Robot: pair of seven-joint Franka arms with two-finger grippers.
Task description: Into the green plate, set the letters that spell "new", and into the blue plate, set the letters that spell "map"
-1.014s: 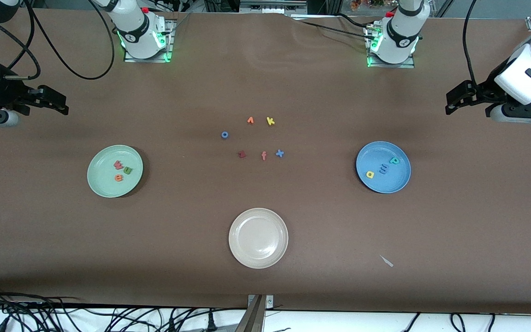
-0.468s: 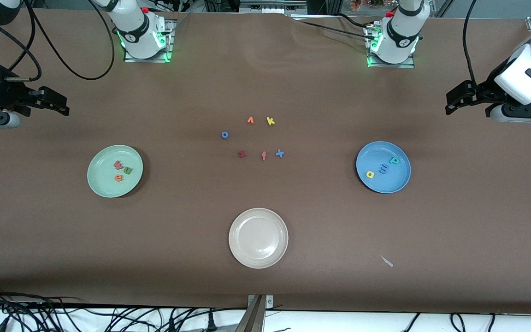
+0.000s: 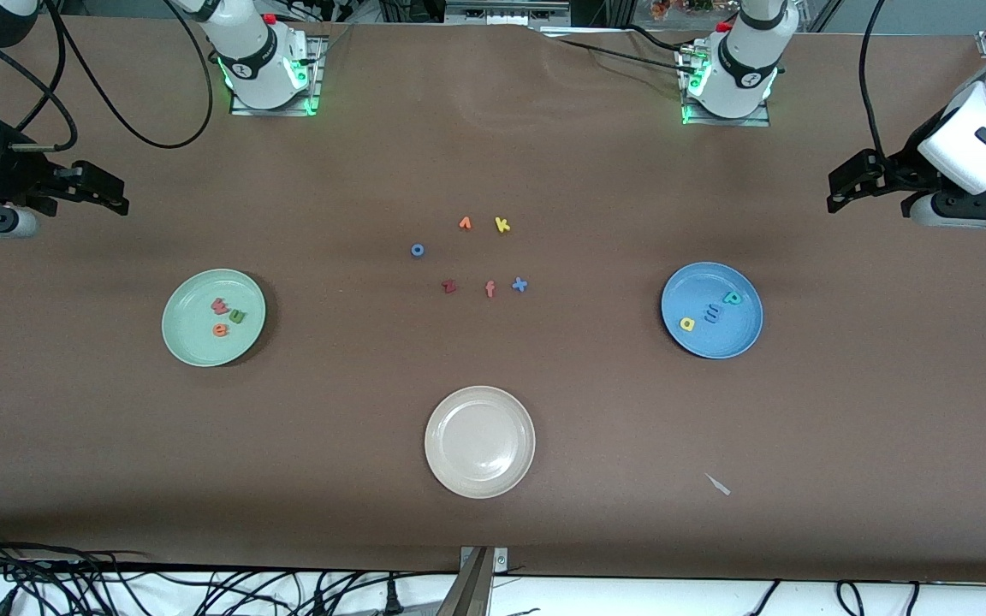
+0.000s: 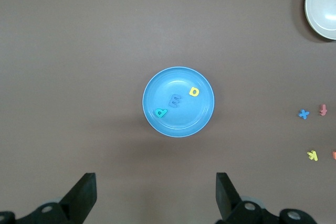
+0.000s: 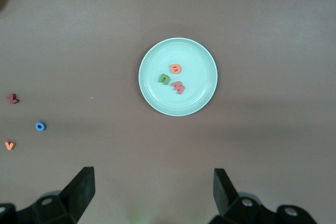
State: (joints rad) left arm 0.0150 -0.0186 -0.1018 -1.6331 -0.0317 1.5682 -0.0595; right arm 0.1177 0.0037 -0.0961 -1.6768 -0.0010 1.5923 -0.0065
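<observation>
The green plate [image 3: 181, 342] holds the pinkish-red "w" [image 3: 220, 305], the olive "n" [image 3: 237, 316] and the orange "e" [image 3: 220, 329]. In the blue plate [image 3: 737, 338] lie the teal "p" [image 3: 731, 298], the blue "m" [image 3: 711, 314] and the yellow "a" [image 3: 687, 323]. My right gripper [image 3: 121, 195] hangs open and empty over bare table at the right arm's end, and its wrist view looks down on the green plate [image 5: 157, 100]. At the left arm's end my left gripper [image 3: 834, 193] is open and empty too, with the blue plate [image 4: 186, 119] below its camera.
Loose letters lie at mid-table: a blue "o" [image 3: 417, 250], an orange one [image 3: 465, 223], a yellow "k" [image 3: 502, 225], a dark red "z" [image 3: 449, 287], a salmon "f" [image 3: 490, 289], a blue "x" [image 3: 519, 285]. A beige plate [image 3: 442, 466] sits nearest the front camera, beside a pale scrap [image 3: 718, 484].
The right arm has stayed at its end of the table. Plates, letters and the left arm have not moved.
</observation>
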